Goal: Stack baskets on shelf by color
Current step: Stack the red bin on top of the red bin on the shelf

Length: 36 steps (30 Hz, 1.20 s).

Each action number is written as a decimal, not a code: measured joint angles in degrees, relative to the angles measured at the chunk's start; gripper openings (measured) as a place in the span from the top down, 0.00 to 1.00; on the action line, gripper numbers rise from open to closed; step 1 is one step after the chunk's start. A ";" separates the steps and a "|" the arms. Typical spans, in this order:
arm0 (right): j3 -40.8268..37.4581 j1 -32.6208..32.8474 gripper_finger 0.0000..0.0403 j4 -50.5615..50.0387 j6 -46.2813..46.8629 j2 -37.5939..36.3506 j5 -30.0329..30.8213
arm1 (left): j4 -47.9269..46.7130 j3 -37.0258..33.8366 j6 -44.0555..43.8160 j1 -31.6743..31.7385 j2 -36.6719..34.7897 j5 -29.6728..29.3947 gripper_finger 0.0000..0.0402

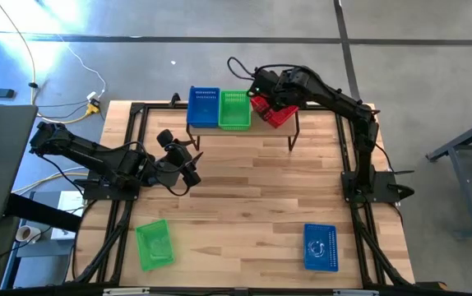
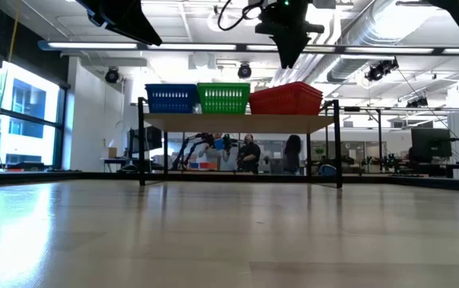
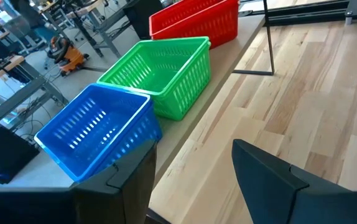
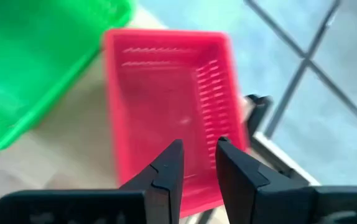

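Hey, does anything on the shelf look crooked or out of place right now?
Yes. The red basket sits skewed at the shelf's right end, turned at an angle, while the blue basket and green basket sit square side by side. The right claw hovers above it.

Red basket blurred (edges smeared)

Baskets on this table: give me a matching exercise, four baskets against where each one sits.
Things:
1. red basket
2. green basket on the shelf
3. loose green basket
4. loose blue basket

Places:
A. tabletop, near edge, left arm's side
B. shelf, middle, between blue and red
C. tabletop, near edge, right arm's side
D. shelf end, skewed, below the right gripper

Pairs: 1-D, 2-B, 3-A, 4-C
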 joint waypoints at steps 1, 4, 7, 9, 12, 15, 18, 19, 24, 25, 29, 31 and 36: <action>0.00 -0.49 0.81 0.00 -0.35 -0.06 0.87 | 0.01 0.00 0.00 0.00 0.00 -0.01 0.50; 0.00 -2.33 0.81 0.00 -1.08 -0.08 2.68 | 0.00 0.00 0.00 0.00 0.00 -0.07 0.50; 0.00 -4.94 0.81 -0.01 -1.69 -0.07 1.96 | 0.00 0.00 0.00 0.00 0.00 -0.12 0.50; -0.02 -6.88 0.81 -0.02 -1.94 -0.08 0.88 | 0.00 0.00 0.00 0.00 0.00 -0.22 0.50; -0.02 -9.56 0.81 -0.02 -2.38 -0.08 0.34 | 0.00 0.00 0.00 0.00 0.00 -0.22 0.50; -0.04 -12.13 0.81 -0.02 -3.09 -0.08 -1.70 | 0.00 0.00 0.00 0.00 0.00 -0.22 0.50; -0.07 -14.65 0.81 -0.02 -3.44 -0.08 -6.47 | 0.00 0.00 0.01 0.00 0.00 -0.25 0.50; -0.07 -15.44 0.81 -0.02 -3.44 -0.07 -7.58 | 0.00 0.00 0.00 0.00 0.00 -0.22 0.50; -0.07 -18.60 0.81 -0.02 -3.51 -0.08 -8.30 | 0.00 0.00 0.02 0.00 0.00 -0.22 0.50; -0.07 -19.13 0.81 -0.02 -3.53 -0.08 -8.30 | 0.00 0.00 0.00 0.00 0.00 -0.22 0.50; -0.09 -20.47 0.81 -0.02 -3.47 0.08 -8.36 | 0.00 0.00 0.00 0.00 0.00 -0.22 0.50; -0.28 -20.70 0.81 0.04 -3.49 0.13 -9.24 | 0.00 0.00 0.00 0.00 0.00 -0.22 0.50; -6.61 -19.86 0.81 -0.09 -4.29 -0.84 -8.13 | 0.00 0.00 0.00 0.00 0.00 -0.22 0.50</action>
